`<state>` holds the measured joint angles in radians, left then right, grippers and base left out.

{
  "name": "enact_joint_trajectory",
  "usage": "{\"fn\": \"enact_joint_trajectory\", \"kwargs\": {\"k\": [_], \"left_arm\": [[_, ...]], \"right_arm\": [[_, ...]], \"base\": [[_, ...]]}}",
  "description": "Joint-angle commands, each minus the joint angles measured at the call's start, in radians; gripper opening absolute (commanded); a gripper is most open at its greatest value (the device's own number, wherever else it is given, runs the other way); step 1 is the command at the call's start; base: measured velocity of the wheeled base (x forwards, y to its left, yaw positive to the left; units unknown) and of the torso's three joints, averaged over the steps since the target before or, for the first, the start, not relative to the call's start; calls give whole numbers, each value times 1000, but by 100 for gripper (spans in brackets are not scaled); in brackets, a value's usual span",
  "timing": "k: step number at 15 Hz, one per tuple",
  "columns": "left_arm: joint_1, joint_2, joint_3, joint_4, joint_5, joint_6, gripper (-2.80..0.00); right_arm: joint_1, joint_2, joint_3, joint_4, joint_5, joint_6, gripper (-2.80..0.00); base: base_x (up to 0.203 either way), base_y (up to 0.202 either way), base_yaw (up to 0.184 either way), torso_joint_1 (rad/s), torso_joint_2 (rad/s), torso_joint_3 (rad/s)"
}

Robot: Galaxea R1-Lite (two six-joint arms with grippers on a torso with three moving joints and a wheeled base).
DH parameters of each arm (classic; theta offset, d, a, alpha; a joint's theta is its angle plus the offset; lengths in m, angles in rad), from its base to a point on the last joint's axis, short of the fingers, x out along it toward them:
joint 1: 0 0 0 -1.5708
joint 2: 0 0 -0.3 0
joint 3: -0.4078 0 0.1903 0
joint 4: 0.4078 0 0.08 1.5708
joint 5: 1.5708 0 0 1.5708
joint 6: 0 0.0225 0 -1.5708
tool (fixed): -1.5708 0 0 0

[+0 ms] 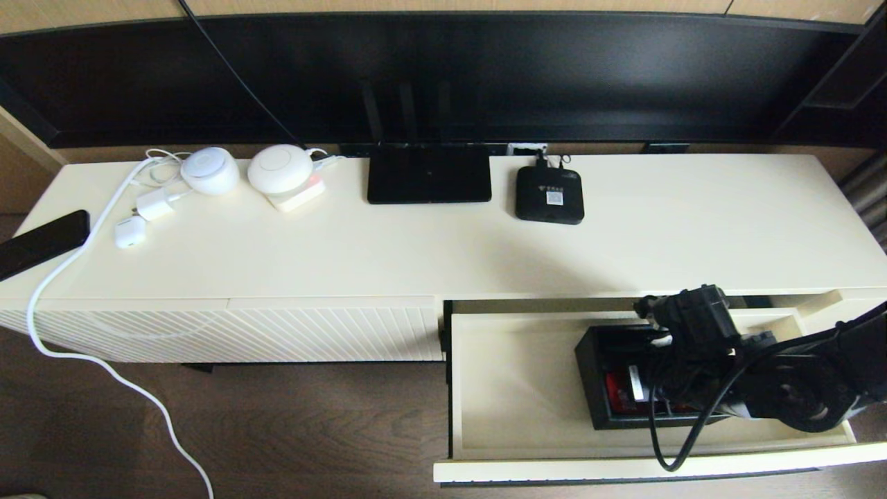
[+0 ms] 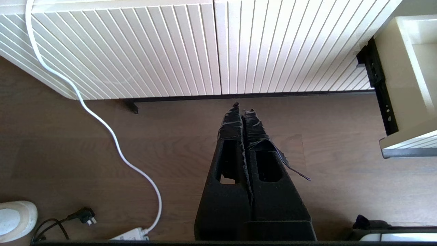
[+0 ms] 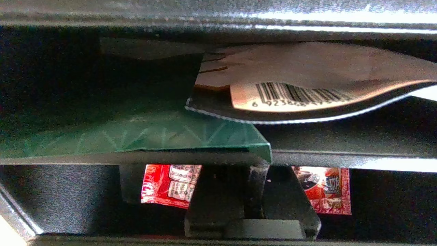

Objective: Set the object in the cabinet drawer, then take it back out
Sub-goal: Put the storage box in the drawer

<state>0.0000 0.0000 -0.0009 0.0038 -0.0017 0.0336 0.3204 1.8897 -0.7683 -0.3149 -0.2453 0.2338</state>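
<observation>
The cream cabinet drawer stands pulled out at the lower right. Inside it, toward its right side, rests the black organizer box. My right gripper reaches down into the box, its fingers pinched on the partition between the two square compartments, so the right gripper is shut on the box. Red packets lie in both squares. A teal carton and a barcoded pouch fill the long compartment. My left gripper hangs shut and empty over the floor before the cabinet.
On the cabinet top sit a flat black router, a small black device with a sticker, two white round gadgets, chargers and a phone. A white cable trails to the floor. The ribbed front panel stays closed.
</observation>
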Motion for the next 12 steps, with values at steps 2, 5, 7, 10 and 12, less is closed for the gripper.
{"fn": "enact_joint_trajectory", "kwargs": {"k": [2,5,7,10,12], "left_arm": [[0,2,0,0,0,0,-280],[0,2,1,0,0,0,-280],[0,2,1,1,0,0,-280],[0,2,1,1,0,0,-280],[0,1,0,1,0,0,-280]], "right_arm": [[-1,42,1,-29,-4,0,-280],[-3,43,-3,-32,-19,1,0],[-3,42,-5,-32,-19,1,0],[-3,-17,2,-27,-20,-2,0],[-3,-121,8,-12,-21,-30,0]], "base": [[0,0,0,0,0,0],[0,0,0,0,0,0],[0,0,0,0,0,0],[0,0,0,0,0,0],[0,0,0,0,0,0]]}}
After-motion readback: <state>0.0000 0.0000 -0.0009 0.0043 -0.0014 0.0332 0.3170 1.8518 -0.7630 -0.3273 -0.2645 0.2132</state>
